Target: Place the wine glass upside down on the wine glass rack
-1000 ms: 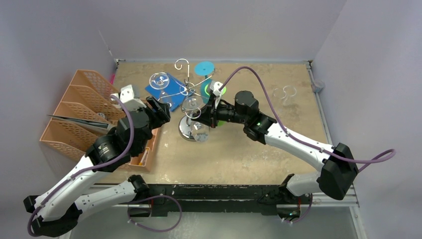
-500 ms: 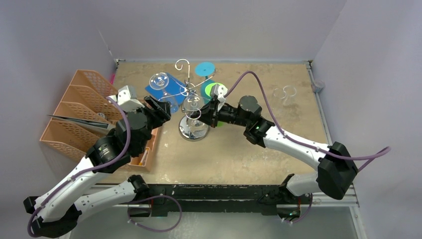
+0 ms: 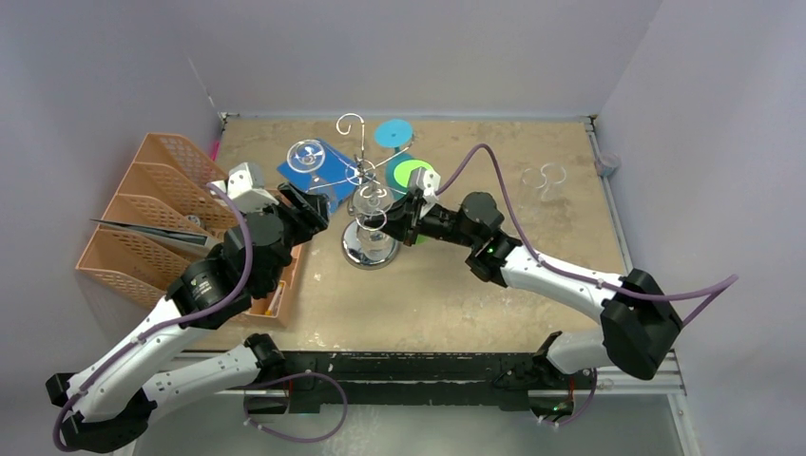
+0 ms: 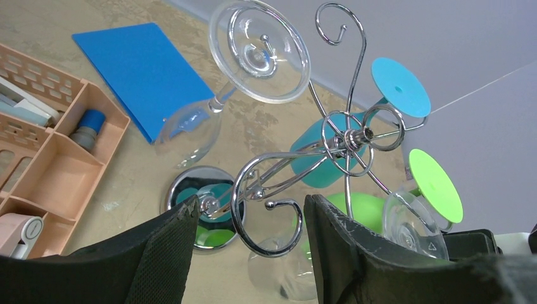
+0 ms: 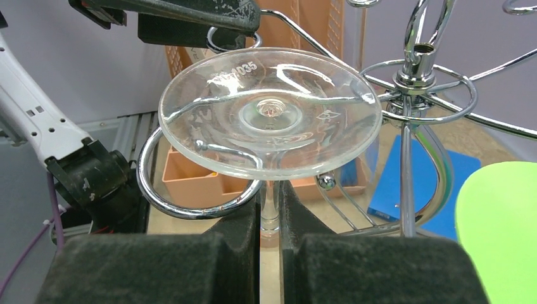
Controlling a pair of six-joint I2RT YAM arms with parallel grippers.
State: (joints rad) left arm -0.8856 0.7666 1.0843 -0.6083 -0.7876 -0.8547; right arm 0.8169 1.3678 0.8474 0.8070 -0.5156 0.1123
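The right gripper (image 5: 269,218) was clamped shut on the stem of the wine glass (image 5: 270,117), which was inverted with its foot uppermost over a curled arm of the wine glass rack (image 5: 415,79). Seating looked nearly done, though contact was unclear, and the release remained. The left gripper (image 4: 252,209) stood half open and empty beside the rack.

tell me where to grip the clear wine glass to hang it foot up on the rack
Take the wine glass by its thin stem, just under the foot, coming in level from the right of the rack. The foot is wider than the stem, so it blocks a slip and stays free to rest on the wire arms. The right hand is shut there.
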